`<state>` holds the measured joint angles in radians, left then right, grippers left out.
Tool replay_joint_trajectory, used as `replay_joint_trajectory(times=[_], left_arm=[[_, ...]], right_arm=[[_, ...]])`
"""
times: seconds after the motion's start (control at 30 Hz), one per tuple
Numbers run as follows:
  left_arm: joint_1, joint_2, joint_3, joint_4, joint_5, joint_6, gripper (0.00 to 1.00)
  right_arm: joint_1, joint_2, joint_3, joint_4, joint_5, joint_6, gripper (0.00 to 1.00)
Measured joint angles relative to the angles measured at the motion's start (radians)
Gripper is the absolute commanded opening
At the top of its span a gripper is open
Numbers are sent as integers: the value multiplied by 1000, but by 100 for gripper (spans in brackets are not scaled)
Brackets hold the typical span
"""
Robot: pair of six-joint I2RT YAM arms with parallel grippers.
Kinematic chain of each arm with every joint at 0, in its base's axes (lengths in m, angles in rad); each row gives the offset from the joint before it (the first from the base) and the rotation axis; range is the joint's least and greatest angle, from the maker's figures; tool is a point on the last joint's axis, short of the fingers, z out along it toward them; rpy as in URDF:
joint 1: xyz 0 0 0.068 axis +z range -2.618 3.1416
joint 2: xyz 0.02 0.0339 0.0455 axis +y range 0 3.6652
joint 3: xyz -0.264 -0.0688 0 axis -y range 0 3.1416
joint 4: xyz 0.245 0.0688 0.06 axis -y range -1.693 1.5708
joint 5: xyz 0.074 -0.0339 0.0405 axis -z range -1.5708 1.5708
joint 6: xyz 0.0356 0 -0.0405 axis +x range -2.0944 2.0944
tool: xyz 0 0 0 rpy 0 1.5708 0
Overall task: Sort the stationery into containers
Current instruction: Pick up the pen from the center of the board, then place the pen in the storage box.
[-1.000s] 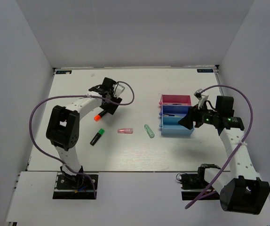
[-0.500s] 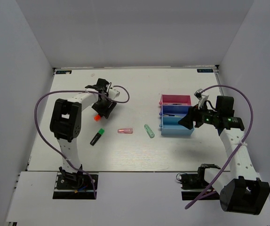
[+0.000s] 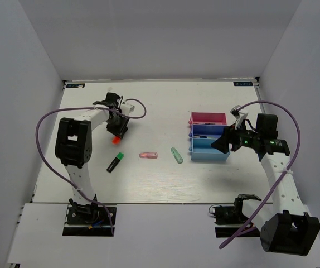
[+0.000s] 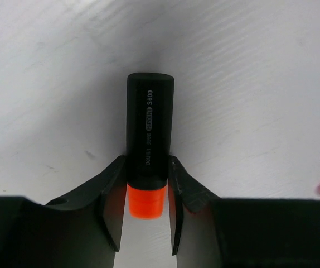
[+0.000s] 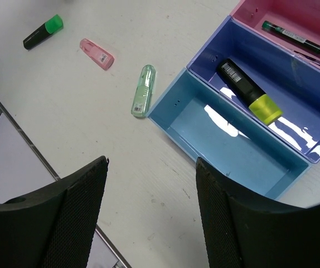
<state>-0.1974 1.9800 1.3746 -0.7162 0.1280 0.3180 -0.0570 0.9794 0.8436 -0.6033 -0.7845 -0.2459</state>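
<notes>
My left gripper (image 3: 117, 129) is down at the table at the back left, shut on the orange-black marker (image 4: 149, 131). Its fingers (image 4: 113, 192) press both sides of the black body just above the orange cap (image 3: 115, 140). My right gripper (image 5: 151, 164) is open and empty, hovering at the right end of the light blue tray (image 5: 232, 142). The dark blue tray (image 5: 294, 120) holds a yellow-black marker (image 5: 248, 91). The pink tray (image 5: 260, 8) holds a thin dark pen (image 5: 299, 39). A green-black marker (image 3: 115, 162), a pink marker (image 3: 148, 155) and a pale green marker (image 3: 176, 155) lie loose.
The three joined trays (image 3: 192, 135) stand right of centre. The loose markers lie in a row between the trays and my left arm. White walls close in the table on the left, back and right.
My left gripper has swung left, come down and shut on the orange-black marker, which has stayed in place. The right arm has not moved.
</notes>
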Motion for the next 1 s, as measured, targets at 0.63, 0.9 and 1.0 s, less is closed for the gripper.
replay_joint_trajectory(times=[0.63, 0.9, 1.0], left_arm=[[-595, -118, 148, 311, 277, -29, 4], [-675, 89, 311, 418, 270, 5, 0], [-686, 175, 404, 423, 253, 16, 0]], right_arm=[[-2, -40, -15, -4, -53, -109, 0], [-2, -90, -37, 7, -55, -116, 0], [-3, -90, -37, 7, -56, -121, 0]])
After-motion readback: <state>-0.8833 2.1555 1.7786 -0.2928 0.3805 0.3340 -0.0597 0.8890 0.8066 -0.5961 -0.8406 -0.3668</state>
